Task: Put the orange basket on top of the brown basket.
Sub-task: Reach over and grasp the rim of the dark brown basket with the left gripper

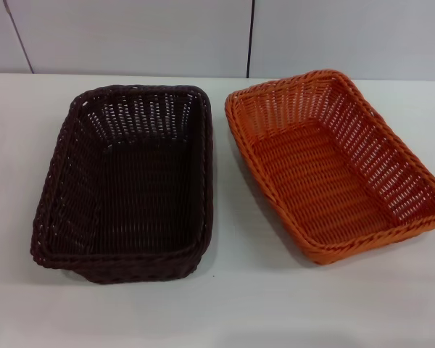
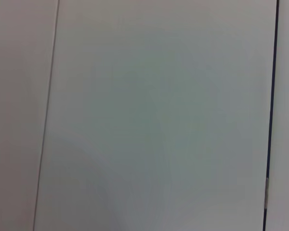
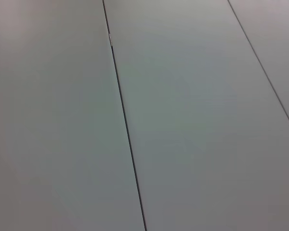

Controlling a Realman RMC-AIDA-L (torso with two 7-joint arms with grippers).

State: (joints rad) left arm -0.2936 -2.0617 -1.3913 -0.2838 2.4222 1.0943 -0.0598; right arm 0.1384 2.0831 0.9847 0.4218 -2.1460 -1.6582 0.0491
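The orange basket (image 1: 333,163) sits empty on the white table at the right of the head view, turned slightly askew. To its left stands the brown basket (image 1: 127,181), very dark and also empty; a narrow strip of table separates the two. Neither gripper nor arm shows in the head view. Both wrist views show only pale wall panels with dark seams.
The white table (image 1: 239,312) runs along the front and around the baskets. Behind it stands a pale panelled wall (image 1: 130,36) with dark vertical seams.
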